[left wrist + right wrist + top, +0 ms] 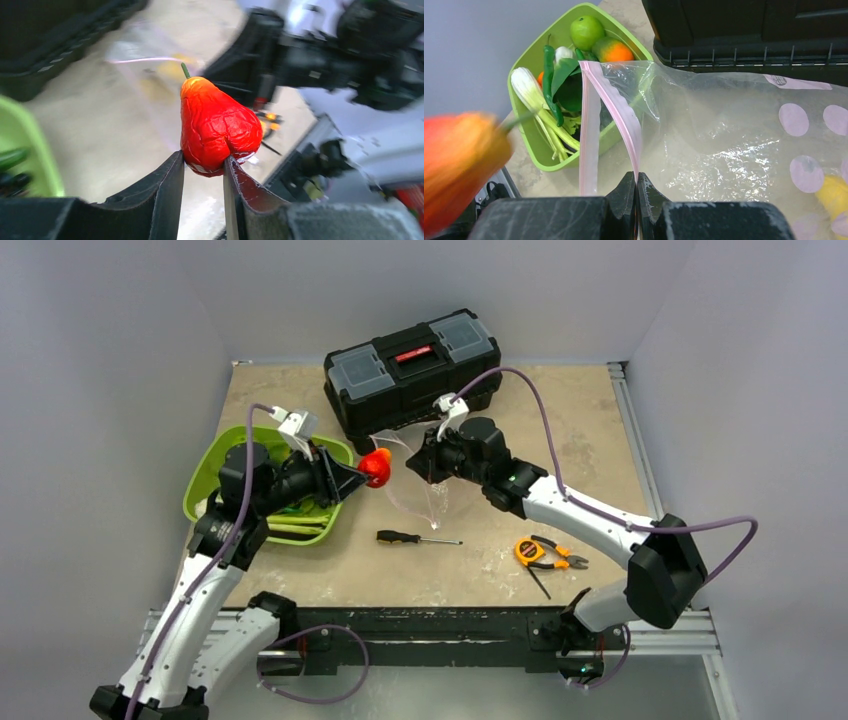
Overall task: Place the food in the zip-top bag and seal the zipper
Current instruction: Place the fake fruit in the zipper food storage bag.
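Left claw (pixel 204 162) is partly closed on the lower end of a red, wrinkled, pear-shaped plastic toy fruit (pixel 212 127) and holds it in the air, stem pointing away from the camera. My right claw (pixel 636 184) is pinched fully together on the edge of the clear floppy plastic zip-top bag (pixel 724 130), just beside its pinkish zipper strip (pixel 616 107), which gapes apart.

I judge the task less than half done. One yellow toy piece (pixel 834 192) appears to sit inside the bag already, and the red fruit hangs near the mouth. A green toy apple (pixel 586 31), an orange toy fruit (pixel 613 50), a leafy green-white toy piece (pixel 531 92) and a dark green toy chilli (pixel 549 75) lie in the lime-green plastic tray (pixel 522 127). Sealing is not yet begun.

Only the top view gives the layout: the fruit is between tray and bag, and the bag is lifted off the beige worktop (pixel 560 440) before the black plastic toolbox (pixel 410 375). There my left arm covers much of the tray and the yellow piece cannot be made out, while the right wrist view shows both. The left wrist view alone shows how shallow the grip on the fruit is.
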You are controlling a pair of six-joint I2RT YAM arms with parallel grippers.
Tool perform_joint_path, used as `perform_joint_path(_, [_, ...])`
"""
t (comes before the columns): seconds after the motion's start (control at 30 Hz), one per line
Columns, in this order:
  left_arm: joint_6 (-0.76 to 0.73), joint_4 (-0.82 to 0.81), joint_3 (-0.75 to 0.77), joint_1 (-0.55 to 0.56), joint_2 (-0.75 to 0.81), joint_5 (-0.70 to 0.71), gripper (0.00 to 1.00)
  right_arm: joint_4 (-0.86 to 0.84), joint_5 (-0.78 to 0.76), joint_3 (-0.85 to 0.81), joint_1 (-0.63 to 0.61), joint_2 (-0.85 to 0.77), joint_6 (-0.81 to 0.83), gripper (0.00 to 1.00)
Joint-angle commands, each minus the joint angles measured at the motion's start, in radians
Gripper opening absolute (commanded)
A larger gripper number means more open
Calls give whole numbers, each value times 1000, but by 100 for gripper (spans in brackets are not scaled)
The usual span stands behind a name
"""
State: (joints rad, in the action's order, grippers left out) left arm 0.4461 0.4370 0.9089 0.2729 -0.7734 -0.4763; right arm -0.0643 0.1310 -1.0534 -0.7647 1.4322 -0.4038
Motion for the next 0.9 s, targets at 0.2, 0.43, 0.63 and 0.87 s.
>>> perform_joint_path(0.2, [126,-252,-43,195,-129,-116,0,-57,30,-17,4,-37,-8,0])
perform_joint_path(0.43, [83,-172,-75,195,-129,-69,0,-78,13,16,4,-74,-8,0])
perform_joint_path(0.63, [71,-133,-105,195,-67,-10,0,-94,18,13,4,-65,-12,0])
perform_joint_path(0.87, [74,-126,-119,195,-72,27,0,-89,29,7,4,-54,-11,0])
